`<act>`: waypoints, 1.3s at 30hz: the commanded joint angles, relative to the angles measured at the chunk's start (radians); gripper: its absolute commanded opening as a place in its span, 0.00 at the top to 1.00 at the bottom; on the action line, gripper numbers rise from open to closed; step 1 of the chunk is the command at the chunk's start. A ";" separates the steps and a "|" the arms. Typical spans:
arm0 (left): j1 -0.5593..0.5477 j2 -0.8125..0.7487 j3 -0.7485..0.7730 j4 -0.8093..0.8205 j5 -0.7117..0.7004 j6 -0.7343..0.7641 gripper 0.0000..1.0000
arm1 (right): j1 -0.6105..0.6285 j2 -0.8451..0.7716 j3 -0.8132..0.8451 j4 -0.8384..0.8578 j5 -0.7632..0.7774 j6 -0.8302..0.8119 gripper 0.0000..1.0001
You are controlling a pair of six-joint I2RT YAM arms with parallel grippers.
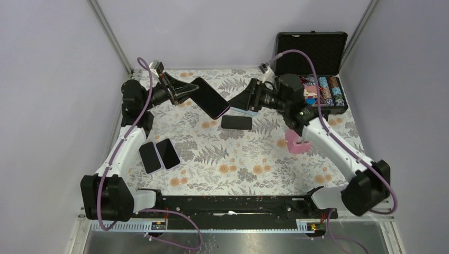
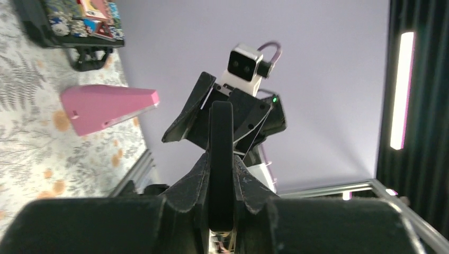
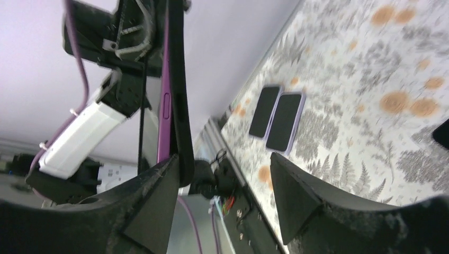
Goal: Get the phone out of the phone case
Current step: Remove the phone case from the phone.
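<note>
My left gripper (image 1: 186, 91) is shut on a black phone in its case (image 1: 210, 97) and holds it tilted in the air above the back of the table. In the left wrist view the phone (image 2: 221, 159) stands edge-on between the closed fingers. My right gripper (image 1: 239, 100) is open, its tips at the phone's free end. In the right wrist view the phone's edge (image 3: 177, 79) shows a purple strip beside a black one, lying against the left finger (image 3: 153, 196); the right finger (image 3: 296, 196) stands well apart.
A black phone (image 1: 236, 122) lies flat on the floral cloth under the grippers. Two more phones (image 1: 159, 155) lie side by side at the left. A pink stand (image 1: 295, 143) sits right of centre. An open black case (image 1: 313, 69) with cards stands at the back right.
</note>
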State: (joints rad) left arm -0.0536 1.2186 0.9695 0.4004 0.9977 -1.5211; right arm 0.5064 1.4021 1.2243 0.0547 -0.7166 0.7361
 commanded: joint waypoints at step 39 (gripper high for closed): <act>0.023 -0.129 0.011 -0.047 -0.394 -0.226 1.00 | 0.268 0.009 -0.153 0.781 0.498 0.488 0.57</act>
State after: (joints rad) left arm -0.0341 1.1343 0.9607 0.3252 0.6529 -1.7130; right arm 0.7605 1.3964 1.0409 0.7029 -0.1829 1.2255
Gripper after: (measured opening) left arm 0.130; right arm 0.497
